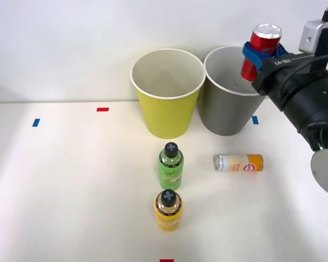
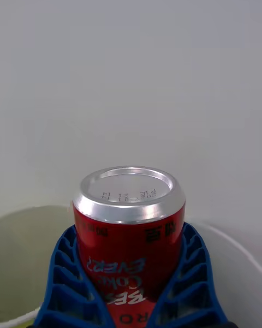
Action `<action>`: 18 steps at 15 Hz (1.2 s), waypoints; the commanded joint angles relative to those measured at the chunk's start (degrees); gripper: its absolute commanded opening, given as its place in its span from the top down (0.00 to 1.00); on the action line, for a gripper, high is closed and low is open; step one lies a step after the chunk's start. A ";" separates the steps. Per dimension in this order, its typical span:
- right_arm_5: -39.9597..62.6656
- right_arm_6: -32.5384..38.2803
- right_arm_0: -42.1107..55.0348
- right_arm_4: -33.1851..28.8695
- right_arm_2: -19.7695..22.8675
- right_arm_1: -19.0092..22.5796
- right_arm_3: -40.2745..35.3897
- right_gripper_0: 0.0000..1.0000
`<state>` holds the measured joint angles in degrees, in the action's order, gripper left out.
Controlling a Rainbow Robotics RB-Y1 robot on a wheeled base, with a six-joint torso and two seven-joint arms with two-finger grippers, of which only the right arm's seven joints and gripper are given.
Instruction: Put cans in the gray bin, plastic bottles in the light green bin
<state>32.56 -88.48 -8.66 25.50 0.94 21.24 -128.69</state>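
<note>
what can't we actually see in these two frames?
- Front view: floor of the gray bin, hidden by its own wall.
- Front view: the right gripper, shut on the red can, covers part of the can's middle.
- Wrist view: can's lower label, behind the blue fingers and cut off by the edge.

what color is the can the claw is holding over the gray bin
Red with white lettering and a silver top; the right wrist view shows it best.

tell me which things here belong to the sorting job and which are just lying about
Job:
- red metal can, in the right gripper
- orange and silver can, lying down
- green plastic bottle
- yellow plastic bottle
- gray round bin
- yellow-green round bin

Lying about:
- red and blue tape marks
</note>
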 commanded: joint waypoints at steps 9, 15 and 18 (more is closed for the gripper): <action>-2.32 -1.87 -17.09 -1.06 0.99 -1.38 24.45 0.95; -2.41 -2.31 -17.71 -1.24 0.29 -2.08 25.59 0.00; -3.55 -2.31 -17.62 -1.77 0.29 -2.61 25.59 0.00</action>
<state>29.55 -90.79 -26.33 23.89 1.23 18.71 -103.09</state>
